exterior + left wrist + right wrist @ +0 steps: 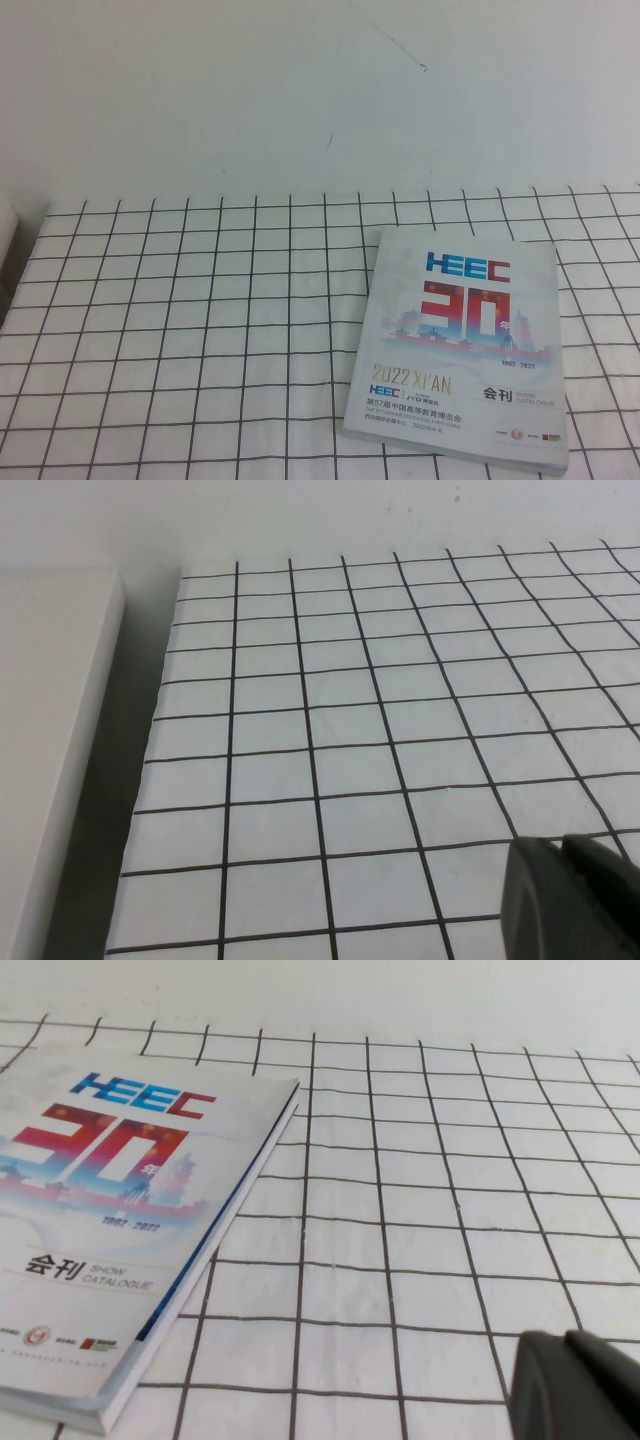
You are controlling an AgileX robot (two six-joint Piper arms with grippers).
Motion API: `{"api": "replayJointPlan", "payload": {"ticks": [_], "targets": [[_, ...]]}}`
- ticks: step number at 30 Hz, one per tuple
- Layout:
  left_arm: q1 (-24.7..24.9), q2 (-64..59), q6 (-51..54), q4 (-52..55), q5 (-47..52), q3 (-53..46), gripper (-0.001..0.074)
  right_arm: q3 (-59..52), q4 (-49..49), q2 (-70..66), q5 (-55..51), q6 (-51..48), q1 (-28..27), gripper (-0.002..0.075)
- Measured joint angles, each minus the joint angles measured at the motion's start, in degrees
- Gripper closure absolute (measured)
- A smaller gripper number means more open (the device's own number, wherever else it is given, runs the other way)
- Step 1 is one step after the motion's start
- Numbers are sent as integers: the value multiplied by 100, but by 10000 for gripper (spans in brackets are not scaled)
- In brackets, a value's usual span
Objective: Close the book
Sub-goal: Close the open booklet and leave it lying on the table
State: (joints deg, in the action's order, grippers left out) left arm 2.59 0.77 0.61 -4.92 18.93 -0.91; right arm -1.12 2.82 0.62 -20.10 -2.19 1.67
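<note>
We see the book (460, 345) flat on the worktop (200, 330), near right. Our left end effector (572, 900) is over the worktop's left part, and our right end effector (575, 1385) is right of the book.

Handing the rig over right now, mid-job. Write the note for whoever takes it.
Left gripper: over the bare grid cloth, nothing near it.
Right gripper: over the cloth beside the book, not touching it.
Book: flat on the robot's right side of the cloth, cover up, closed.
Done: closing. Left: apparently nothing; both arms are out of the high view.
</note>
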Motion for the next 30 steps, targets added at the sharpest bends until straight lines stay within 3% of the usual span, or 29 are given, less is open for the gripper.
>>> {"api": "replayJointPlan", "payload": {"ticks": [30], "targets": [[0, 0, 0, 0, 0, 0, 738, -1, 90, 0, -2, -47, 0, 729]]}}
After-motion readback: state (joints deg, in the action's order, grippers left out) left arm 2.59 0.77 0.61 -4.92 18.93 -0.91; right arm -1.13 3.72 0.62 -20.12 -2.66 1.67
